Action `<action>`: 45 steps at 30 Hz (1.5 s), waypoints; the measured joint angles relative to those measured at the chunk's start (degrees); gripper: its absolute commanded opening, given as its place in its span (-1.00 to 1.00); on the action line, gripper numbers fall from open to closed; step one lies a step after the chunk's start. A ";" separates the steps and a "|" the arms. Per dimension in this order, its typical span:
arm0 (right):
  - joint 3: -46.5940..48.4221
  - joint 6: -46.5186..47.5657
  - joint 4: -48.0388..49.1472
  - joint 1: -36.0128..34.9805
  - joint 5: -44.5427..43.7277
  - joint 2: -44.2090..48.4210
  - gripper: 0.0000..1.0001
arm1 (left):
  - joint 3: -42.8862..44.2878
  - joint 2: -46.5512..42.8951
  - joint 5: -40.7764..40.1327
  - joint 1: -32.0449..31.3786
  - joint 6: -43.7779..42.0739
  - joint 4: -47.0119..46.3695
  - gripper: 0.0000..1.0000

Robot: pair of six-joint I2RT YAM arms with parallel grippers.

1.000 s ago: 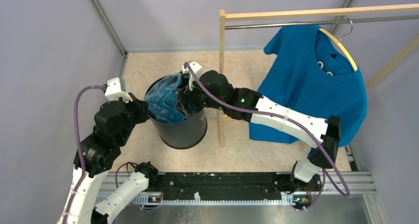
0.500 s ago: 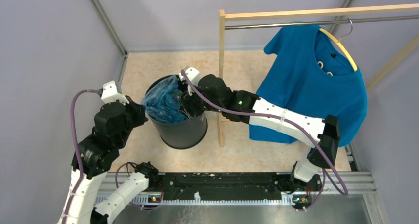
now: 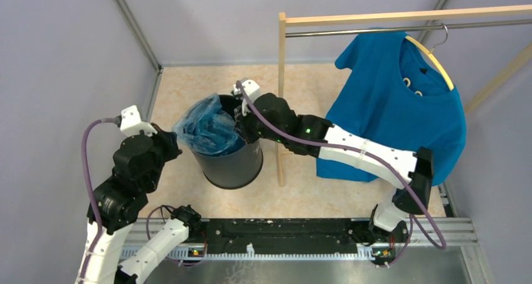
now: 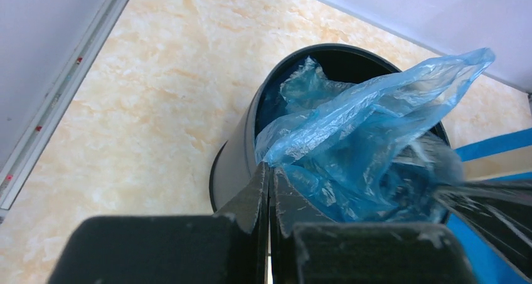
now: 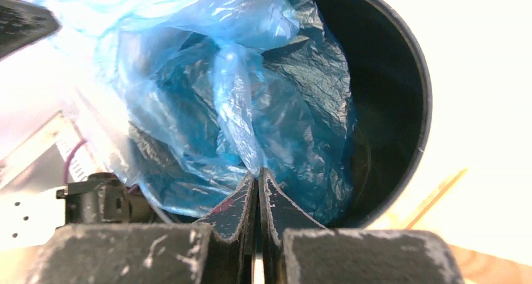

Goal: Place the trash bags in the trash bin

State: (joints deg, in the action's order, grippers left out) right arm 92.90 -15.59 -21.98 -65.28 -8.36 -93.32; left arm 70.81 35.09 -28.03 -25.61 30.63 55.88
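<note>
The black trash bin (image 3: pixel 233 160) stands on the beige floor, with the crinkly light-blue trash bag (image 3: pixel 206 129) bunched in its mouth and spilling over the left rim. My left gripper (image 3: pixel 174 140) is outside that rim, shut on the trash bag's (image 4: pixel 357 124) edge beside the bin wall (image 4: pixel 237 162), as its tips (image 4: pixel 269 168) show in the left wrist view. My right gripper (image 3: pixel 241 125) reaches over the right rim. In the right wrist view its tips (image 5: pixel 257 172) are shut on a fold of the bag (image 5: pixel 235 96) above the bin's dark inside (image 5: pixel 389 102).
A wooden clothes rack's post (image 3: pixel 281 102) stands just right of the bin, behind my right arm. A blue T-shirt (image 3: pixel 401 108) on a hanger hangs from the rack at the right. A metal frame rail (image 3: pixel 152 86) runs along the floor's left edge.
The right gripper has gone from open to shut on a fold of the bag. The left arm has drawn back to the left, pulling the bag's edge out over the rim.
</note>
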 measured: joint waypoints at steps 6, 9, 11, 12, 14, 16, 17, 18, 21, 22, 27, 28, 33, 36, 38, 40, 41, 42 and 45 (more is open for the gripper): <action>-1.46 -1.66 -3.43 -0.59 -3.19 8.04 -1.00 | 0.35 1.57 -2.03 0.00 0.09 0.24 -1.00; -5.86 -3.41 -3.85 -0.59 -4.72 13.64 -1.00 | 0.24 2.73 -1.88 0.00 1.22 1.42 -1.00; -9.70 -5.16 -3.48 -0.61 -4.15 16.98 -1.00 | -0.46 2.47 -1.38 -0.04 2.40 1.73 -1.00; -11.87 -6.01 -2.84 -0.61 -3.43 18.51 -1.00 | -1.11 1.70 -1.07 -0.13 2.97 1.86 -1.00; -16.57 -7.98 -1.07 -0.61 -1.44 21.11 -1.00 | -2.43 0.13 -0.42 -0.31 4.09 2.45 -1.00; -21.51 -9.70 1.03 -0.63 0.70 23.30 -1.00 | -3.82 -2.14 -0.17 -0.33 5.44 3.32 -1.00; -24.20 -10.49 2.27 -0.61 1.81 24.33 -1.00 | -4.63 -3.34 -0.04 -0.33 6.36 4.02 -1.00; -26.16 -11.06 3.10 -0.61 2.71 24.94 -1.00 | -5.53 -4.31 0.15 -0.33 7.23 4.57 -1.00; -32.96 -12.11 8.20 -0.61 5.38 26.51 -1.00 | -9.31 -6.71 0.63 -0.33 10.58 5.81 -1.00; -35.10 -12.35 9.94 -0.61 5.68 26.95 -1.00 | -10.75 -7.39 0.85 -0.31 11.87 6.01 -1.00; -43.10 -12.68 16.17 -0.61 4.92 27.54 -1.00 | -18.47 -11.39 2.47 -0.31 18.49 6.38 -1.00; -43.52 -12.55 17.09 -0.61 4.33 27.43 -1.00 | -19.78 -12.22 2.73 -0.31 19.52 6.36 -1.00; -44.68 -10.71 23.76 -0.63 -0.70 25.94 -1.00 | -24.70 -14.73 4.15 -0.31 22.12 5.20 -1.00; -46.07 -8.07 28.06 -0.61 -4.15 24.37 -1.00 | -25.94 -13.97 5.05 -0.31 22.18 3.13 -1.00; -46.29 -6.78 29.99 -0.15 -6.23 22.47 -0.86 | -26.10 -12.90 5.31 -0.31 22.14 1.81 -1.00; -46.29 -5.99 30.29 0.74 -7.50 20.46 -0.77 | -26.14 -11.72 5.49 -0.31 22.14 0.17 -1.00; -46.27 -5.53 30.12 1.29 -8.02 19.69 -0.71 | -26.25 -11.39 5.46 -0.31 22.12 -0.46 -1.00; -46.16 -5.05 29.44 1.90 -8.50 18.91 -0.63 | -26.40 -11.17 5.22 -0.31 21.99 -0.79 -1.00; -45.86 -3.41 26.47 2.58 -8.70 18.32 -0.33 | -27.52 -11.19 4.07 -0.31 22.01 -1.53 -1.00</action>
State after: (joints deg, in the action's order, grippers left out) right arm 47.05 -19.00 4.49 -62.70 -17.06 -75.00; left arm 43.29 23.90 -23.97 -25.91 52.64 54.35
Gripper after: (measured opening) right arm 0.208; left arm 0.006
